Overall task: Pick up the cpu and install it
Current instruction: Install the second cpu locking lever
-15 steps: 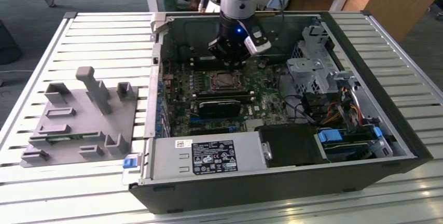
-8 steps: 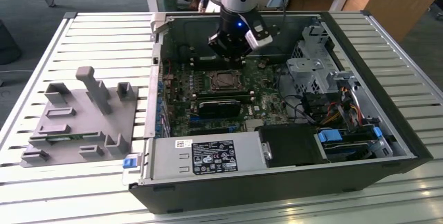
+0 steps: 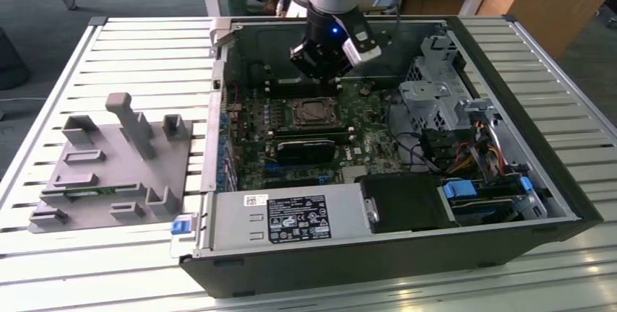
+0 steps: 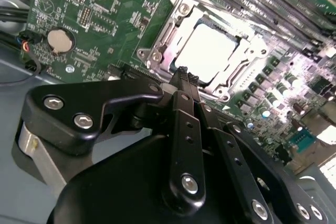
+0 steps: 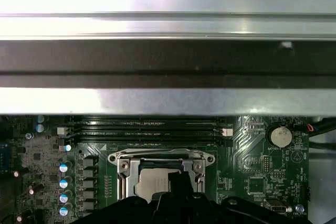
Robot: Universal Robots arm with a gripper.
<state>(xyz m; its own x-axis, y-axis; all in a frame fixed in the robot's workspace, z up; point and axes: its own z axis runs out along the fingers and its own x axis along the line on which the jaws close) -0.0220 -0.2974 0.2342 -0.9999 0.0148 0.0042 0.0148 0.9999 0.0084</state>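
The cpu (image 4: 212, 51) lies flat inside the metal socket frame (image 4: 157, 56) on the green motherboard, its silver top catching bright light. In the first wrist view the cpu (image 5: 149, 182) shows as a grey square partly hidden behind my black fingers. The exterior view shows the socket (image 3: 313, 112) in the middle of the open computer case. My gripper (image 4: 182, 73) hangs just above the socket's edge, a little off the chip. Its fingertips meet with nothing between them. In the exterior view the gripper (image 3: 323, 77) sits over the board's far part, just beyond the socket.
A black heatsink block (image 3: 300, 151) lies on the board near the socket. The power supply (image 3: 289, 218) and drive cage (image 3: 434, 99) with cables line the case. Memory slots (image 5: 147, 127) run beside the socket. A grey fixture tray (image 3: 106, 160) stands at the exterior view's left.
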